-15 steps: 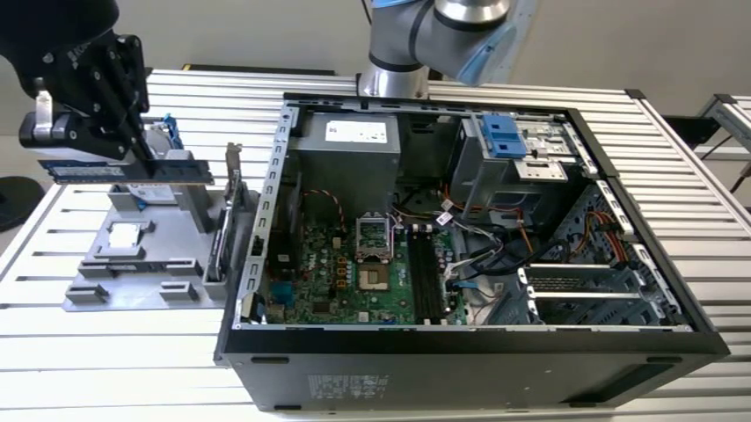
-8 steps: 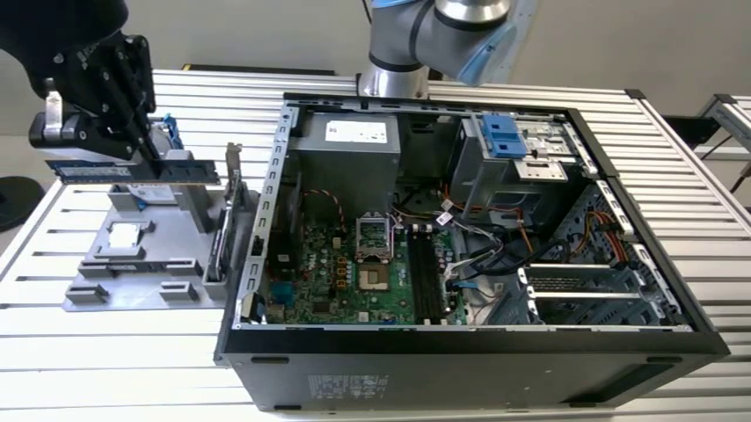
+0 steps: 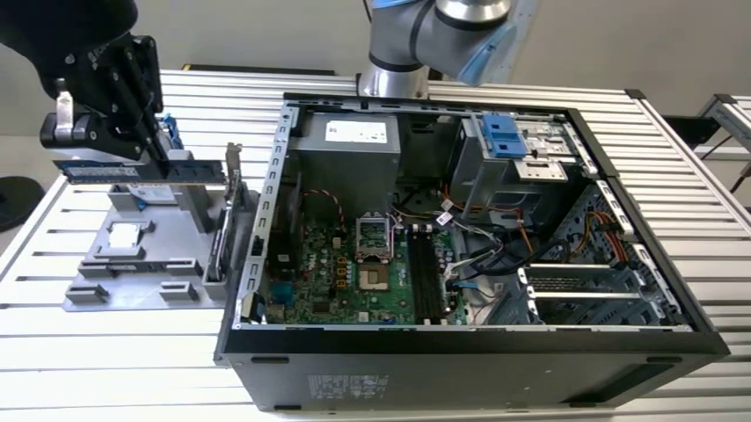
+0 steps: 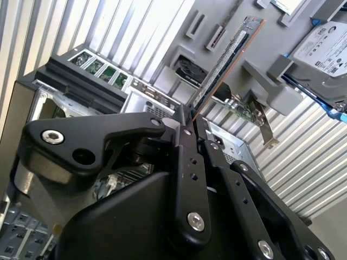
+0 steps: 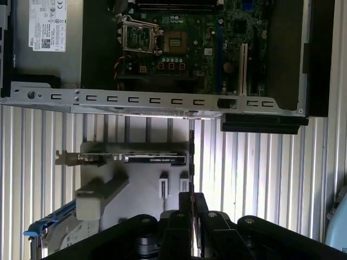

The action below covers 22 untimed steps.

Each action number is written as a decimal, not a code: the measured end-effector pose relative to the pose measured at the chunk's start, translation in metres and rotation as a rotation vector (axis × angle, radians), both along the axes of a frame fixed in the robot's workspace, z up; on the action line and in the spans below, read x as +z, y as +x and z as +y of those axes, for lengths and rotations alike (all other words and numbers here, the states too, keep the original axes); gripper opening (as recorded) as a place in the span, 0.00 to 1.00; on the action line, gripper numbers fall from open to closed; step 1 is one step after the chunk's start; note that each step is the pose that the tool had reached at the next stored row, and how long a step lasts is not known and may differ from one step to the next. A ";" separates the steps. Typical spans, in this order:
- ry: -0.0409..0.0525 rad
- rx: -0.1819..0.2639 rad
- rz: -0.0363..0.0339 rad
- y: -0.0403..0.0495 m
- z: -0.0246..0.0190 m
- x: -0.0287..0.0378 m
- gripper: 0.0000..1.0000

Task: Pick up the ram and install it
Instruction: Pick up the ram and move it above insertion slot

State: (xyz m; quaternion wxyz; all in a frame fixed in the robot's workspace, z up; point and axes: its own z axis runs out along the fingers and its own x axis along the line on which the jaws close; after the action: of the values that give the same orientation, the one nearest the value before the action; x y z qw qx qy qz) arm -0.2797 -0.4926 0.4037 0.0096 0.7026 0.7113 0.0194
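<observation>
Pincer [image 4: 191,123] clamped on ram [image 4: 227,59], near holder [image 3: 129,264]; I judge a level, square carry toward slots [image 3: 425,272] safest.

Ram [image 3: 141,170] clamped in the gripper [image 3: 149,158], up over the parts tray.
Long thin blue-green stick. In the exterior view it sits level and on edge, long axis running left-right, above the grey tray [image 3: 88,294] at the exterior view's left of the open PC case [image 3: 470,352]. Can't tell if its right end touches a tray upright. In the second wrist view the ram [image 4: 225,59] sticks straight out from the closed fingers [image 4: 187,141], showing its row of black chips. In the first wrist view the ram [image 5: 191,162] is edge-on, a thin line.
</observation>
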 end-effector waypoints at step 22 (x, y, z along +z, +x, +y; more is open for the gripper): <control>0.0000 0.000 0.0000 0.0215 0.0000 0.0000 0.00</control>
State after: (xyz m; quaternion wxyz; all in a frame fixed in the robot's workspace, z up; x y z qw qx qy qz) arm -0.2582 -0.4926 0.4037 0.0096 0.7026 0.7113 0.0194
